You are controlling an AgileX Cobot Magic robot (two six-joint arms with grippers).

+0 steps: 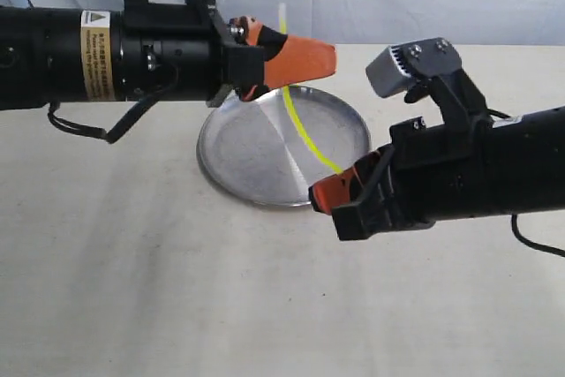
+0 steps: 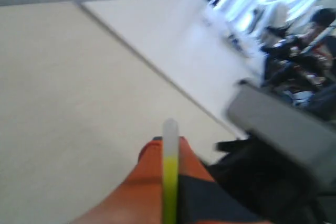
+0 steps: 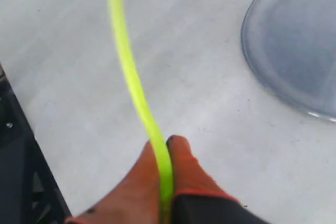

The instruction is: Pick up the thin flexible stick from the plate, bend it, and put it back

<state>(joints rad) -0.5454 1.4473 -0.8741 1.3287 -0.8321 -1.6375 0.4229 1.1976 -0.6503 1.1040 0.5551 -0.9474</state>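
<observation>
The thin flexible stick (image 1: 300, 121) is bright yellow-green and hangs in a gentle curve above the round silver plate (image 1: 252, 152). Its pale whitish end (image 1: 282, 13) pokes up past my left gripper (image 1: 328, 59), which is shut on the stick's upper part. My right gripper (image 1: 320, 196) is shut on the lower end, just over the plate's near right rim. The left wrist view shows the stick (image 2: 169, 174) pinched between the orange fingers of the left gripper (image 2: 165, 142). In the right wrist view the stick (image 3: 128, 72) arcs away from the right gripper (image 3: 167, 142), with the plate (image 3: 294, 40) beside it.
The plate rests on a pale cloth-covered table (image 1: 132, 262) with a white backdrop behind. The grey camera housing (image 1: 410, 66) on the right wrist stands close to the left gripper's fingertips. The left wrist view shows that housing (image 2: 278, 124) and the table's far edge (image 2: 157, 72).
</observation>
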